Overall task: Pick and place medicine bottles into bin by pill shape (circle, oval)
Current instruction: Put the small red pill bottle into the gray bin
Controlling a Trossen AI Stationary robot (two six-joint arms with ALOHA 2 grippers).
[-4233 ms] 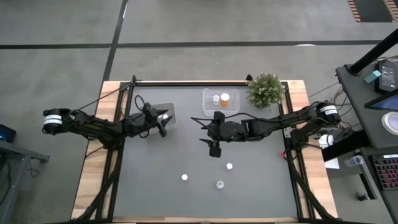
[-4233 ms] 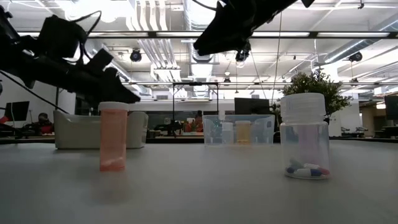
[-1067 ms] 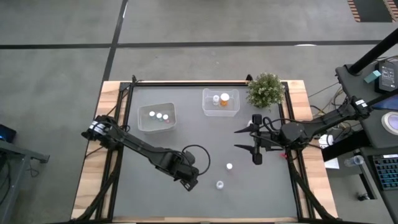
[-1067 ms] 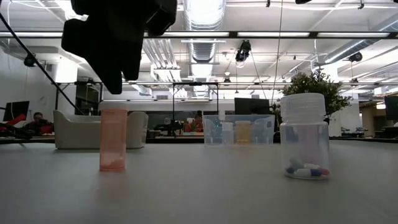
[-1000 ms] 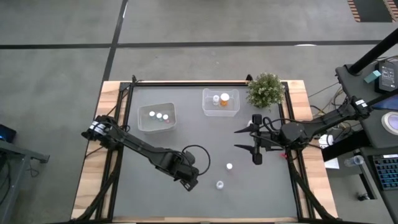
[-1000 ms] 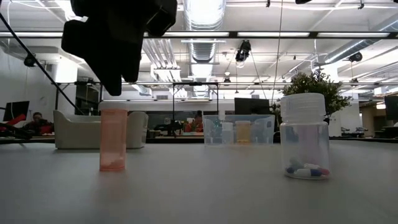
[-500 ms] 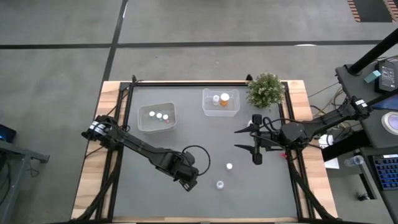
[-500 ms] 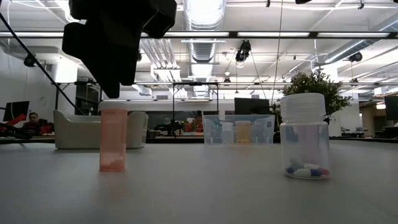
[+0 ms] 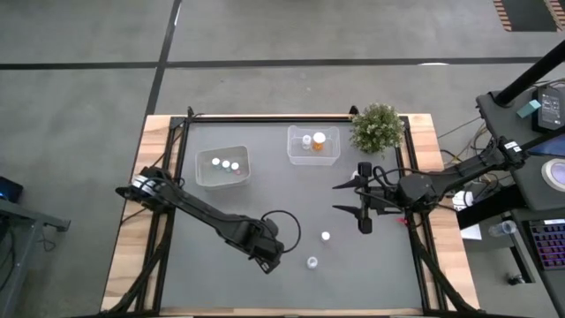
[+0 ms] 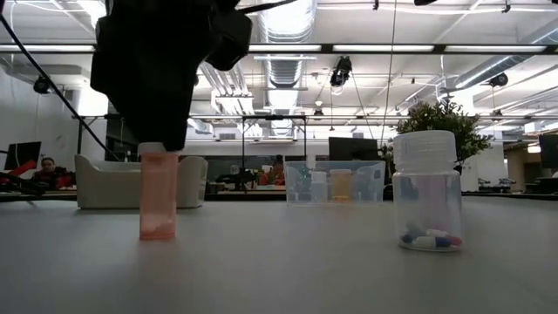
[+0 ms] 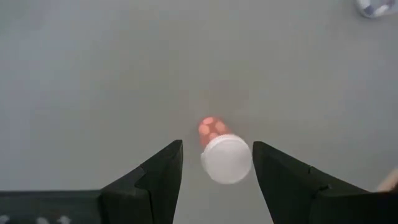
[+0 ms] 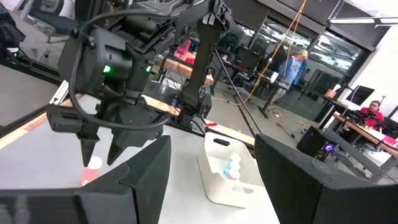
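Medicine bottles stand scattered on the dark table. Near the low camera, an orange bottle stands upright, and the left gripper hangs directly over it, fingers apart on either side of its white cap without touching. Just to the right of the orange bottle stands a clear bottle holding coloured pills, and beyond that a white-capped bottle stands alone. Farther back and to the right, the right gripper waits above the table with its fingers spread wide, holding nothing. Well behind the orange bottle, a white tub holds three bottles, a clear tub to its right holds two, and a potted plant stands beside that.
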